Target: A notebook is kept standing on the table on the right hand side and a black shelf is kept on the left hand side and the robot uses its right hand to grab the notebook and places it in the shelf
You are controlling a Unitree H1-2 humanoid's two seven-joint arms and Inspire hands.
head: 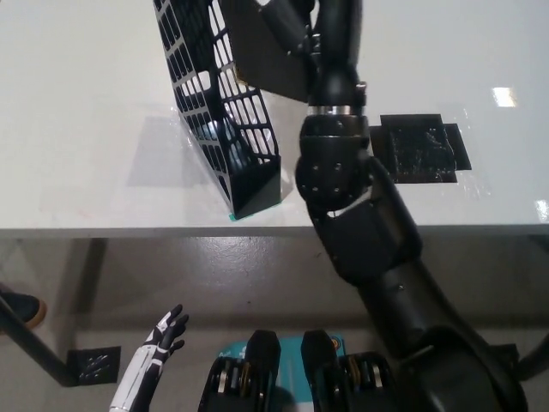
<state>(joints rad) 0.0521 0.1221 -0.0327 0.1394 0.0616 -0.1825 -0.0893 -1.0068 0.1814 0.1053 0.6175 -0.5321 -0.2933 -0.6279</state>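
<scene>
**Notebook held at the mouth of the shelf**

My black right hand (pixel 287 21) grips the dark notebook (pixel 262 51) near the top of the frame, fingers wrapped over its upper part. The notebook hangs tilted, clear of the white table (pixel 77 112), with its lower left corner right at the open upper edge of the black lattice shelf (pixel 221 112). From this steep angle I cannot tell whether that corner has entered the shelf or only overlaps it in the view. The shelf stands on the table toward my left, leaning, its closed end close to the table's front edge. To the right of my forearm, a patch of black tape (pixel 420 148) lies flat on the tabletop, well apart from the shelf. My white left hand (pixel 163 336) rests low below the table edge, fingers spread and holding nothing.
</scene>
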